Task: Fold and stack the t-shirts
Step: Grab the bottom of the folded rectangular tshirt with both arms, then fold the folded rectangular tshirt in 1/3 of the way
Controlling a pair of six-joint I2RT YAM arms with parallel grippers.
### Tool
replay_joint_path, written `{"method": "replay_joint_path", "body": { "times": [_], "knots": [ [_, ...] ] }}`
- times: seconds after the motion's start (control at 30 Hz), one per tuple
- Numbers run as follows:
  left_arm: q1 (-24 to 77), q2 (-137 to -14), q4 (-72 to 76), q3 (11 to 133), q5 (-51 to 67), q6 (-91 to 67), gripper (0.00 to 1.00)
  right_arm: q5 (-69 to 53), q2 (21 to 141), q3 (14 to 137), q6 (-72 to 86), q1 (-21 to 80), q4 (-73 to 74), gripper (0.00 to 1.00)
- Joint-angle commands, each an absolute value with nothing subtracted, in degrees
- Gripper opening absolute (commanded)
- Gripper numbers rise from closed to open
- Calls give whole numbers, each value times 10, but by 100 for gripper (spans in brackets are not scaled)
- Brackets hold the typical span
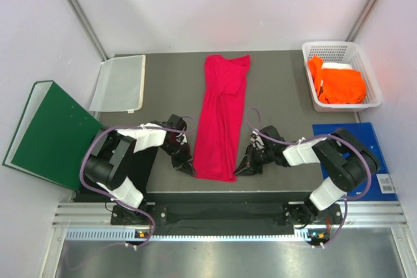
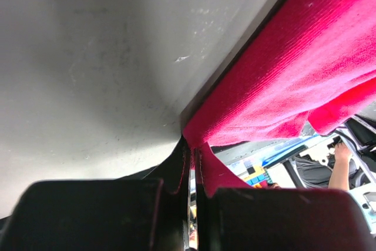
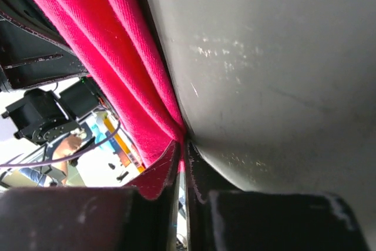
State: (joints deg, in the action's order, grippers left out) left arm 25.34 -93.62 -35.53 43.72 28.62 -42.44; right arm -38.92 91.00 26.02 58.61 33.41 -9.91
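Pinching t-shirt (image 1: 221,118): left claw (image 2: 192,166), right claw (image 3: 183,160)

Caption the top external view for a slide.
Left gripper and right gripper pinch near corners of crimson t-shirt; orange shirt in basket.

two shirts: one crimson-pink shirt (image 1: 221,118) at centre, one orange shirt (image 1: 339,86) at two o'clock. one white basket (image 1: 329,47), one green binder (image 1: 49,135) at nine o'clock, one blue board (image 1: 386,144), one clear sleeve (image 1: 118,83).

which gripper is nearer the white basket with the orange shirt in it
Right. The right gripper is at the near right corner of the crimson-pink t-shirt, on the same side as the white basket; the left gripper is at the near left corner, farther away.
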Motion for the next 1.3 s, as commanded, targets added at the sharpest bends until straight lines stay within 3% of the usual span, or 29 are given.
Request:
{"method": "replay_joint_path", "body": {
  "times": [0.0,0.3,0.83,1.03,1.27],
  "knots": [
    [251,-947,-346,428,150,-414,0,-396,909,277,574,342,-100,2],
    [250,-900,-374,433,156,-410,0,-336,784,308,483,316,95,0],
    [331,-773,-357,496,185,-483,0,-326,712,323,434,307,158,0],
    [332,-823,-394,604,149,-450,0,-304,719,404,400,289,187,0],
    [331,-923,-421,732,122,-413,0,-257,797,583,295,266,275,0]
  ]
}}
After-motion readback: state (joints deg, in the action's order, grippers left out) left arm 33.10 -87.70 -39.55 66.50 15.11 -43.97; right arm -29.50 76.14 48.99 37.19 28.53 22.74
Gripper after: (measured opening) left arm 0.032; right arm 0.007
